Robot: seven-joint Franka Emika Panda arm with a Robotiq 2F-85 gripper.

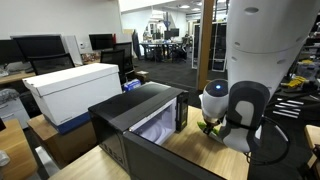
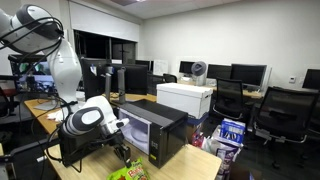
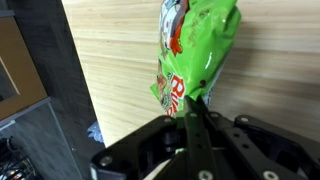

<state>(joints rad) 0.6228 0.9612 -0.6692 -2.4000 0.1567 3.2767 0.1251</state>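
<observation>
Wrist view: your gripper (image 3: 192,108) has its two fingers drawn fully together, pinching one end of a crinkled green plastic snack bag with a red label (image 3: 195,55). The bag's long axis runs straight out ahead of the fingertips, roughly in line with the fingers. Its free end points away from the gripper and leans slightly to one side. Beyond the bag lies the pale wooden tabletop (image 3: 120,60); whether the bag rests on it cannot be told. In an exterior view, the black microwave oven (image 1: 135,105), its door swung open, stands just beside the gripper.
</observation>
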